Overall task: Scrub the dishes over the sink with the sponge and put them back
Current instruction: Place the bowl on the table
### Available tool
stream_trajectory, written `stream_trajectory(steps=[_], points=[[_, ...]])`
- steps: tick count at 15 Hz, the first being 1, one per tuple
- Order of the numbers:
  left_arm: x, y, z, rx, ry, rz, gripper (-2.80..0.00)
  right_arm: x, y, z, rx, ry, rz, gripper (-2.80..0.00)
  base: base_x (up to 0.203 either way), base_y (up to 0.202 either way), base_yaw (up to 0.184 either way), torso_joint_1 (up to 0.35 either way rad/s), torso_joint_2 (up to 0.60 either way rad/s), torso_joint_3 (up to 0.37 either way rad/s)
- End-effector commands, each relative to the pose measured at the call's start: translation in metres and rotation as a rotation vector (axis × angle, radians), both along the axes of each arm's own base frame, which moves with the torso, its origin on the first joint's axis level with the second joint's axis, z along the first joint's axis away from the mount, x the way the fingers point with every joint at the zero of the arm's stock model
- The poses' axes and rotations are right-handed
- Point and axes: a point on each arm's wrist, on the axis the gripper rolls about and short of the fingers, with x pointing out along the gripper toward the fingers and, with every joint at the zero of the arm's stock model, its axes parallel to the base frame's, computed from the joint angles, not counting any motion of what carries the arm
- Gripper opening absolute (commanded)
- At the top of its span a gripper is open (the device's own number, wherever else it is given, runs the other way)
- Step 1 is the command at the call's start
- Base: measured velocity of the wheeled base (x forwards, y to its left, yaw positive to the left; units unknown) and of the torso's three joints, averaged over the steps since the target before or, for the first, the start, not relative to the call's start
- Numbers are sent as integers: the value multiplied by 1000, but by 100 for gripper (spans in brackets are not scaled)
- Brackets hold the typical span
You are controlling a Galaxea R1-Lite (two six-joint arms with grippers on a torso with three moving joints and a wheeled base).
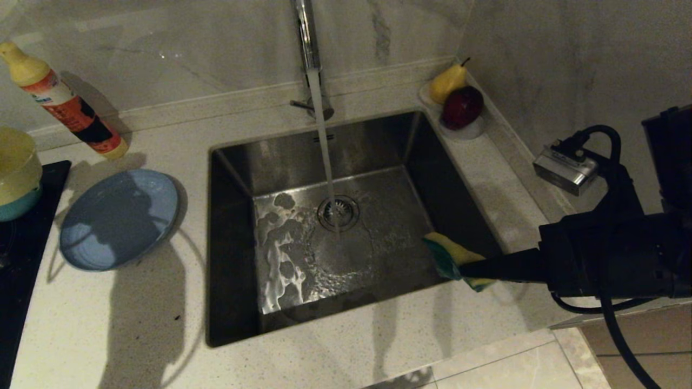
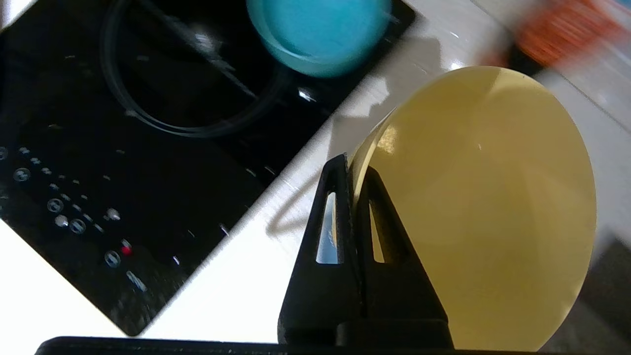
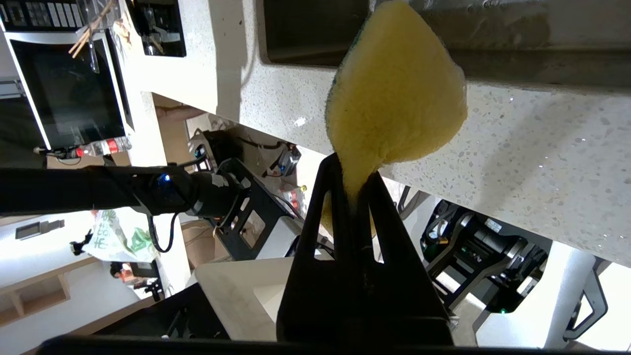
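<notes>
**Sponge waiting at the sink's rim, yellow bowl lifted off the hob side**

The right gripper (image 1: 469, 268) is hanging over the right front corner of the sink (image 1: 232, 259), its jaws pinching the sponge (image 1: 451, 258) so tightly that the yellow face is bulging out past the tips. The sponge is sitting right above the basin's edge, partly over the steel and partly over the speckled counter (image 1: 135, 335). Water is running from the tap (image 1: 306, 38) straight onto the drain strainer (image 1: 338, 212), and foam is lying across the left half of the basin floor; the rest of the basin is holding nothing else.

The left gripper (image 2: 351, 170) is clamping the rim of the pale yellow bowl (image 2: 488, 207), one finger inside and one outside, holding it tilted above the counter just beside the black hob (image 2: 123, 162). In the head view this bowl is showing at the far left edge, above the teal-blue bowl (image 1: 16, 208), which is resting on the hob. The light-blue plate (image 1: 119, 219) is lying flat on the counter between hob and sink, with open counter in front of it. A detergent bottle (image 1: 67, 105) is standing near the back wall. In the back right corner a small white dish (image 1: 465, 131) is carrying a pear (image 1: 447, 82) and a dark red fruit (image 1: 463, 107)
</notes>
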Motion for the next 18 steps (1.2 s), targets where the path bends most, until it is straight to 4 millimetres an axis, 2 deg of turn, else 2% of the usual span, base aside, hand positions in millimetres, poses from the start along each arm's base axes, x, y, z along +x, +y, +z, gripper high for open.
stream_trajectory(steps=[1,5,7,12,18], points=[[9,27,-22,-39,36,69,-280,5,2,-5,-10,19,-2,-280,0,0,0,0,0,0],[17,69,-72,-90,78,157,-280,12,6,-10,-22,30,1,-280,0,0,0,0,0,0],[17,83,-93,-141,104,189,-280,13,6,-11,-22,28,8,-280,0,0,0,0,0,0],[12,108,-106,-188,78,231,-280,12,1,-9,-9,25,7,-280,0,0,0,0,0,0],[11,126,-124,-219,109,259,-280,11,1,-8,-9,25,9,-280,0,0,0,0,0,0]])
